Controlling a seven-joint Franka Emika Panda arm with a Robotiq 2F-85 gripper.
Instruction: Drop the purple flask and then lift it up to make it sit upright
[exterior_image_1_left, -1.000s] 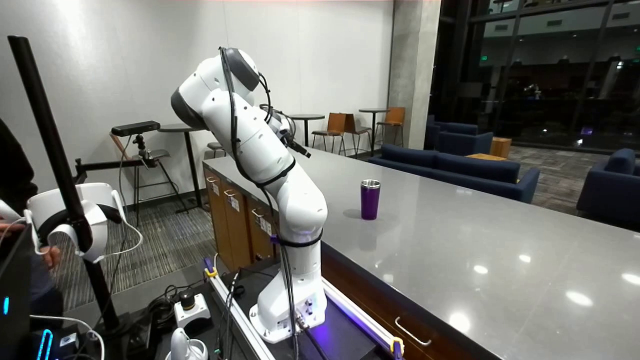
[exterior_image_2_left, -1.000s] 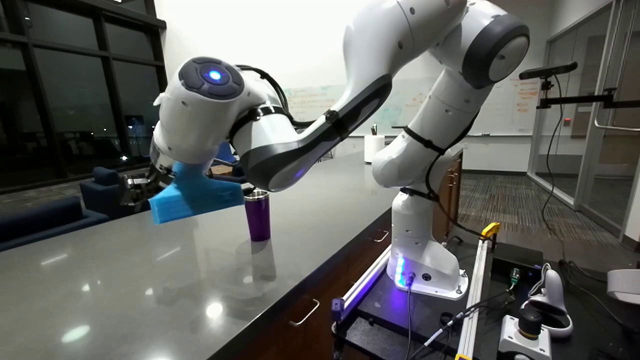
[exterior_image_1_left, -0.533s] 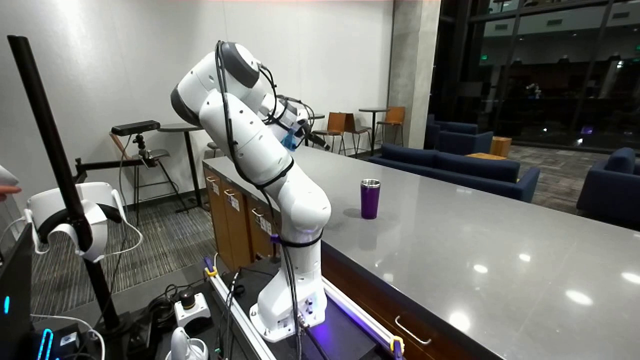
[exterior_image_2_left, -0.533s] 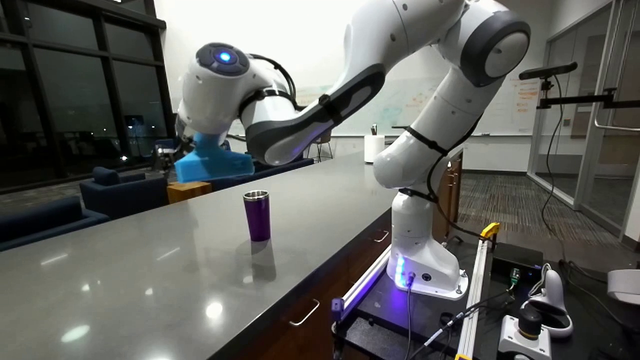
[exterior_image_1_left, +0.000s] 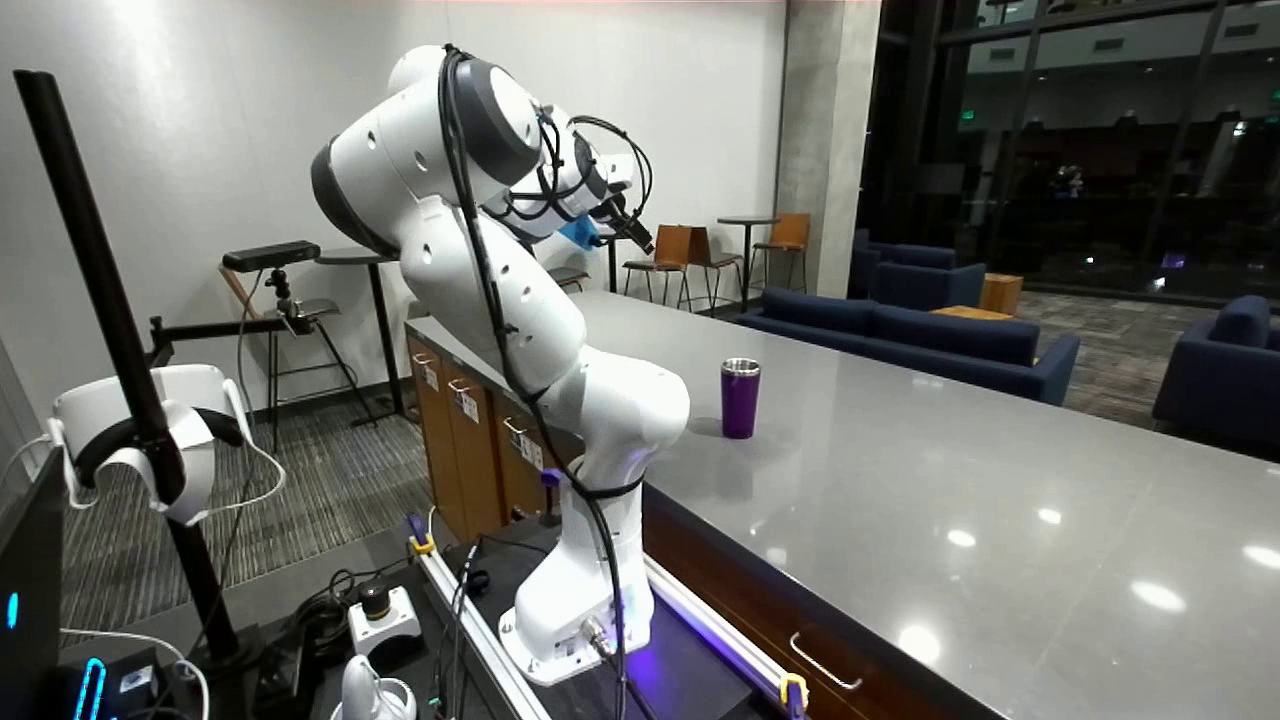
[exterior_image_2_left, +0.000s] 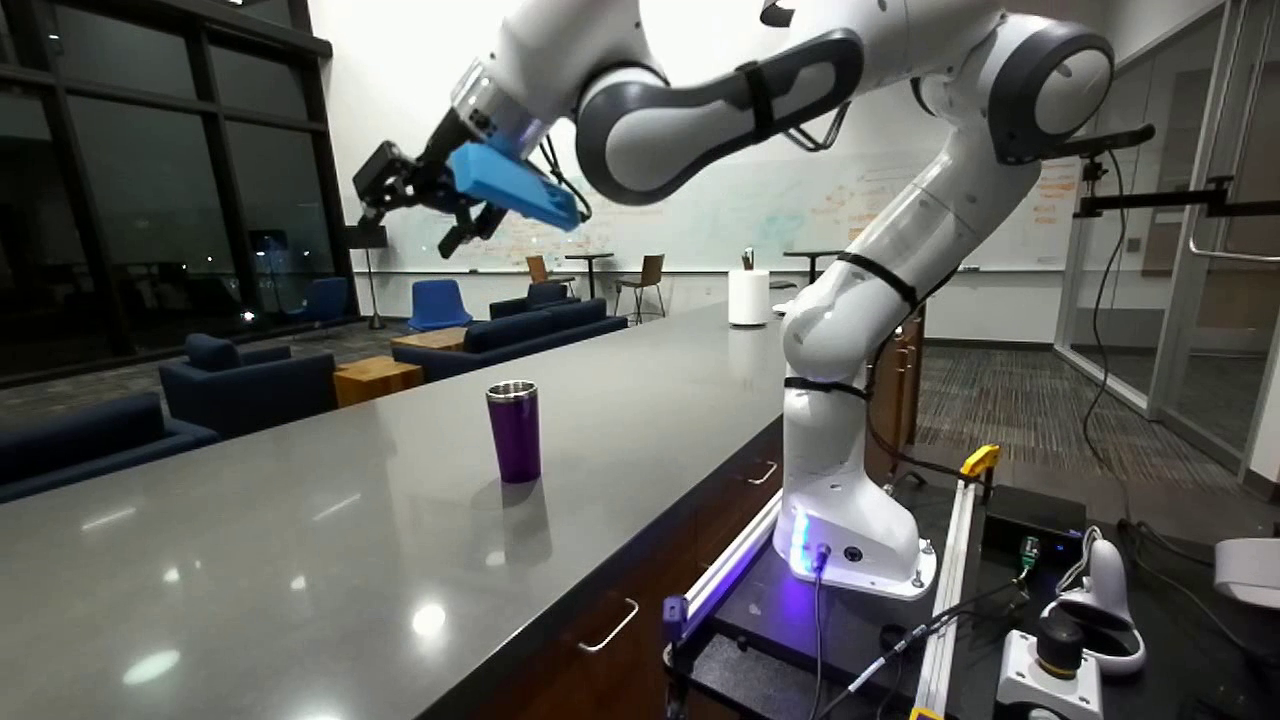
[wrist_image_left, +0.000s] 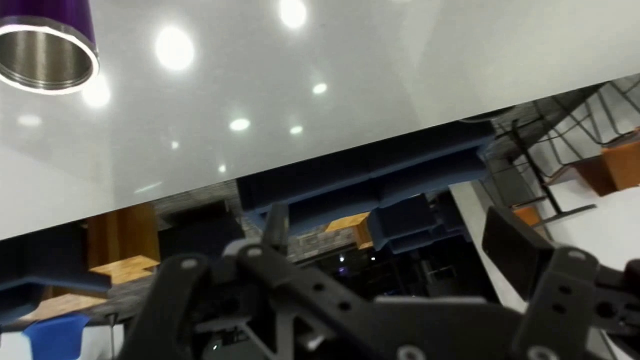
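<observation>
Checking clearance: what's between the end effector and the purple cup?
Only open air: in an exterior view, the blue chair and sofa showing between the end effector and purple cup stand beyond the counter.

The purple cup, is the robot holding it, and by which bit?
Nothing is held. The gripper is open with nothing between its jaws, and the purple cup stands upright on the counter, apart from it.

purple flask (exterior_image_2_left: 516, 437) | silvery-rimmed, open-topped | upright on grey counter (exterior_image_2_left: 330, 565) | inside seemingly metal
</observation>
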